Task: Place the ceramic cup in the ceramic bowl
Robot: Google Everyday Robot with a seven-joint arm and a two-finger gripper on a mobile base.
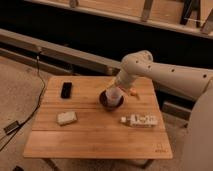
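Sitting inside the bowl (110, 101), the cup (114, 94) looks placed, directly below the gripper (118, 86). Whether the jaws pinch it or have let go, I cannot tell. What seems left is letting go, if that is not already done, and lifting clear of the table (95, 135).

My gripper (116, 88) white, above pale pinkish cup (113, 95); bowl (111, 101) dark maroon; phone (66, 90) black; bottle (139, 120) white, labelled; table (95, 135) light wood.
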